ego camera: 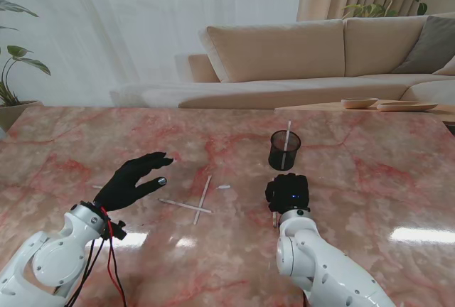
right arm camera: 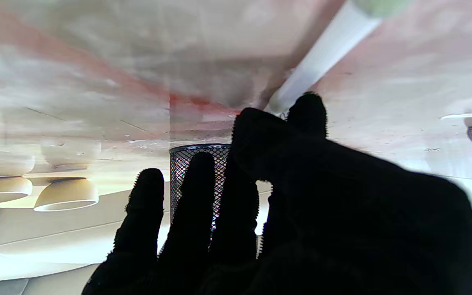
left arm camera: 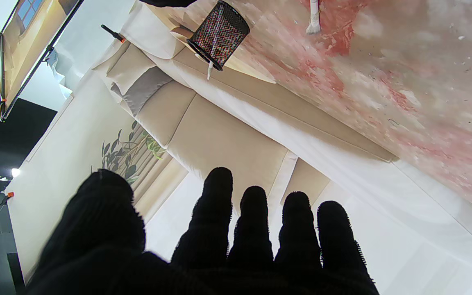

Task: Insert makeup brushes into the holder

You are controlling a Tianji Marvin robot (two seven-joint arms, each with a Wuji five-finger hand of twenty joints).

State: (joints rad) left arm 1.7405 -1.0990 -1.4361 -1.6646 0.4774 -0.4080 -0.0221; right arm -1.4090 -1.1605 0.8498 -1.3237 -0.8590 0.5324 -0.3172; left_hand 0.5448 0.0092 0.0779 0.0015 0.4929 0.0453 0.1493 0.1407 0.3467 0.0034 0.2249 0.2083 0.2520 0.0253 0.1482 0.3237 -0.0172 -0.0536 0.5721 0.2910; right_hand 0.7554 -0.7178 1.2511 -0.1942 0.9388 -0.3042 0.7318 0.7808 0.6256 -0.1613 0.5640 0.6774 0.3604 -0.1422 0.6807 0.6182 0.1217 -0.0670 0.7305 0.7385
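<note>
Right hand (ego camera: 288,193) just this side of holder (ego camera: 285,150), pinching brush (right arm camera: 322,53). Left hand (ego camera: 133,181) open, empty. Crossed brushes (ego camera: 199,202) left of holder. We lift, drop brush in.

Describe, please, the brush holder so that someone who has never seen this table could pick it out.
On the pink marble table, look just beyond the right hand, toward the sofa. There stands the holder, a dark mesh cup with one white brush upright inside. Nothing else on the table stands upright; the other brushes lie flat.
</note>
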